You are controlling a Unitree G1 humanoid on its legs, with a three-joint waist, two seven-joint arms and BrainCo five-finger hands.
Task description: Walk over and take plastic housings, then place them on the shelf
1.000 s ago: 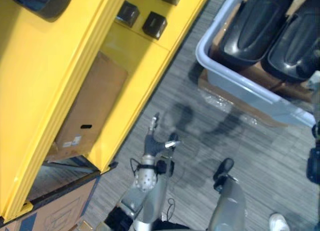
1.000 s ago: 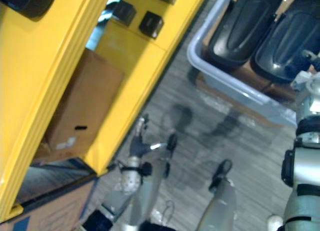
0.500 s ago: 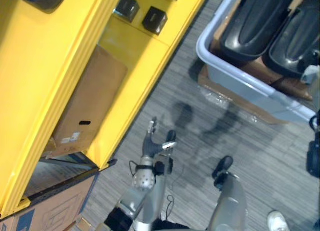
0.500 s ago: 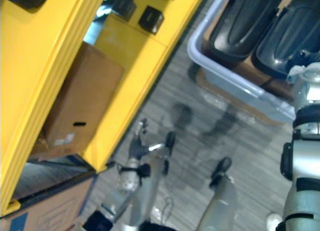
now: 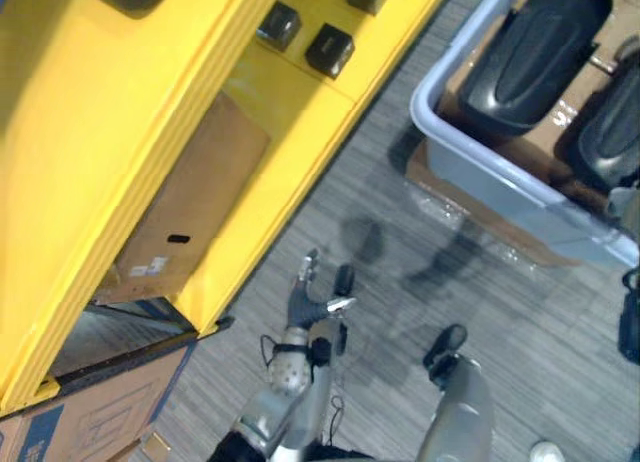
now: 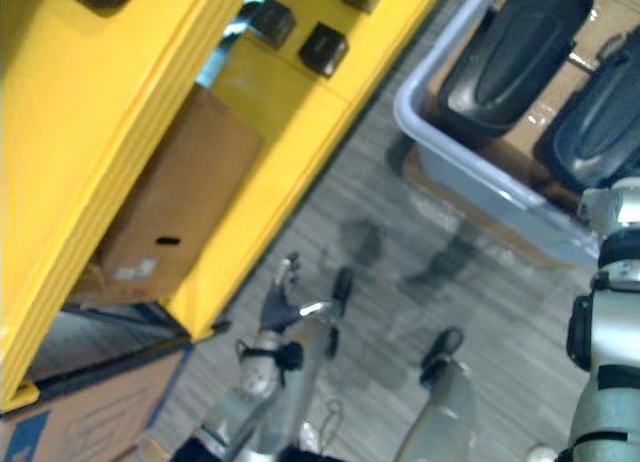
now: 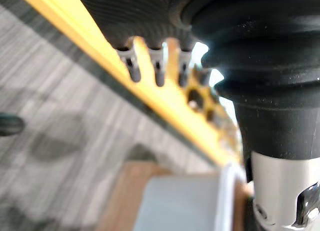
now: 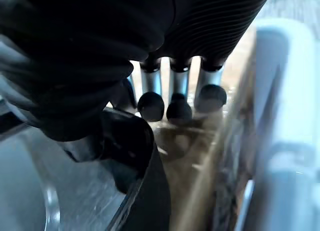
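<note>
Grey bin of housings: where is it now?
Grey bin: upper right in the left eye view, on cardboard on the floor, right of the yellow shelf.

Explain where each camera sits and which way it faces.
Left eye view: on the head, facing down at yellow shelf and grey bin of black housings; shows the left robot hand.
Right eye view: beside it, same scene; adds a silver-grey arm at right.
Left wrist view: on that wrist, along its fingers towards shelf and bin.
Right wrist view: on that wrist, past the right robot hand into the bin.
Shared: all show the bin.
</note>
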